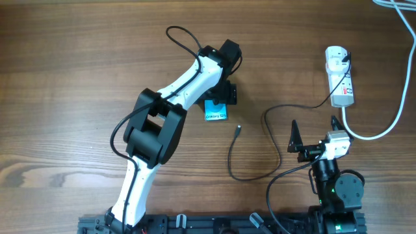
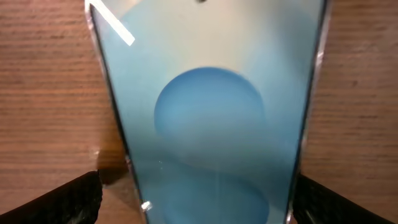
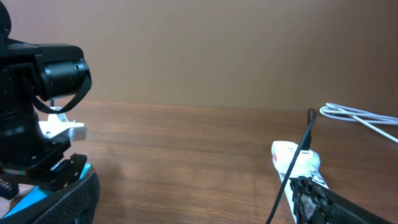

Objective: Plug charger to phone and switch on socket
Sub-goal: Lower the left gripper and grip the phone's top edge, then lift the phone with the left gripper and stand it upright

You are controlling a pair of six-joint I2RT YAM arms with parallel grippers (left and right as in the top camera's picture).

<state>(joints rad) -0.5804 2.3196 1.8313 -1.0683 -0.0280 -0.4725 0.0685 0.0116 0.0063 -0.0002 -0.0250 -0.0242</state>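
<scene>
Wood-grain counter [image 1: 65, 78] is stretching under everything, with a plain brown wall [image 3: 199, 50] rising behind it. Your left gripper [image 1: 224, 96] is hovering wide, straddling the phone [image 1: 216, 112] lying flat between its fingers. Your right gripper [image 1: 314, 130] is standing wide and empty, with the charger [image 1: 238, 130] tip lying off to its left and the socket [image 1: 339, 78] ahead of it.

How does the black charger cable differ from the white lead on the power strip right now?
The charger is thin and black; the white lead is thicker. The charger ends in a loose tip on the table near the phone; the white lead runs out of the overhead view, top right. Both connect to the power strip.
</scene>
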